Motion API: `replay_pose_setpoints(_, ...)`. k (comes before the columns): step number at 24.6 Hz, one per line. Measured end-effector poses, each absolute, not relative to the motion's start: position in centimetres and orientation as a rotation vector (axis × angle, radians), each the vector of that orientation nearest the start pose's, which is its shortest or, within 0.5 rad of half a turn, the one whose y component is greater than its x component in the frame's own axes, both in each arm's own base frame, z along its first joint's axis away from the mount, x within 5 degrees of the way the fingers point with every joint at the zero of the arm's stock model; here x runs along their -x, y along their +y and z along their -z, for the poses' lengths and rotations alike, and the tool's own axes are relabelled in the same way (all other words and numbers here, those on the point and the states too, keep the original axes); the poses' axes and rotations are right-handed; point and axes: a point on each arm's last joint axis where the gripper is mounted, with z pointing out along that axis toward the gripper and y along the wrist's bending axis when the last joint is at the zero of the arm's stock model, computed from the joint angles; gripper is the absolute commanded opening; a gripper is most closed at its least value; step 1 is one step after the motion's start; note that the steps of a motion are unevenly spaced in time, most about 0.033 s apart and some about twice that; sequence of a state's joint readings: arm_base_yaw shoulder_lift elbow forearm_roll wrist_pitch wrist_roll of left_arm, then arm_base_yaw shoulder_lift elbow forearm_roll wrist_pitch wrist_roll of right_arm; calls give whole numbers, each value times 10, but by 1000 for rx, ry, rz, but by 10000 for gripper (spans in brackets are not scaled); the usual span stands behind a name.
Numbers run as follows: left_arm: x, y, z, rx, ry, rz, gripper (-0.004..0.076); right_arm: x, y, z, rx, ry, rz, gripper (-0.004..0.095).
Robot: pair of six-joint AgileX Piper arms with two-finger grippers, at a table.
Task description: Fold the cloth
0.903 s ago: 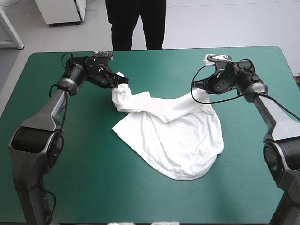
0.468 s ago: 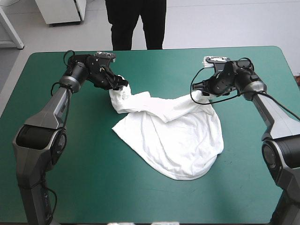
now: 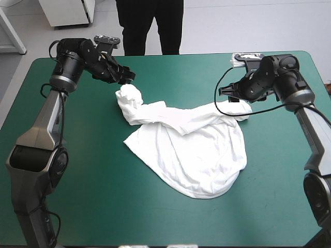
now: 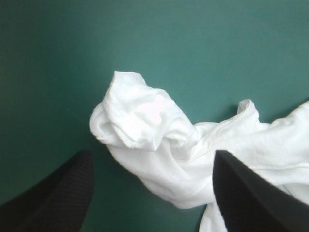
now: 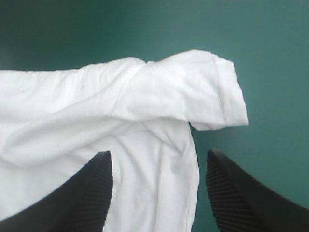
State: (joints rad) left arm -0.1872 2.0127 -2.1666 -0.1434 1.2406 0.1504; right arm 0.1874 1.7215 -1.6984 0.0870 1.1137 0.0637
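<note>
Lying loosely spread near the middle of the teal-green tabletop (image 3: 77,206), the white T-shirt (image 3: 191,155) showed in the high view with its rounded hem toward the near edge and its two sleeves reaching toward the far corners. The left hand (image 3: 127,77) stood just beyond the bunched sleeve (image 3: 129,97), clear of the cloth. The right hand (image 3: 239,95) stood over the opposite sleeve (image 3: 239,107).

In the left wrist view, the left hand (image 4: 150,154) was spread wide, its black fingers (image 4: 63,193) well apart and gripping nothing. The bunched sleeve (image 4: 137,116) lay on the cover ahead of and between them.

In the right wrist view, the right hand (image 5: 158,152) was likewise spread apart and empty. The T-shirt (image 5: 72,125) lay beneath it, with the hemmed end of the opposite sleeve (image 5: 212,92) ahead of the fingers.
</note>
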Motion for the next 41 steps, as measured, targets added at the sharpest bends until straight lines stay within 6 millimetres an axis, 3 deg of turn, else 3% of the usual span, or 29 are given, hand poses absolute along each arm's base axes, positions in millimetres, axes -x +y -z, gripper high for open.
replay_pose_setpoints(9,-393,-84,-425,-352,2420,178,468,-313,63,-409,129,2581,-159,554)
replay_pose_setpoints(12,-372,-88,-431,-361,2427,183,468,-295,56,-418,112,2554,-111,554)
replay_pose_setpoints(16,-341,-106,-422,-432,2482,179,469,-270,48,-422,91,2541,-70,554)
replay_pose_setpoints(17,-327,-114,-414,-467,2514,154,469,-259,44,-421,80,2541,-44,554)
replay_pose_setpoints(19,-317,-119,-398,-493,2571,148,469,-247,40,-417,75,2546,-15,554)
replay_pose_setpoints(22,-317,-121,-364,-482,2694,144,469,-242,37,-411,77,2566,8,554)
replay_pose_setpoints(30,-351,-133,-274,-523,2937,74,468,-242,37,-408,73,2573,13,553)
replay_pose_setpoints(41,-360,-136,-226,-543,3039,35,419,-242,37,-408,72,2573,14,553)
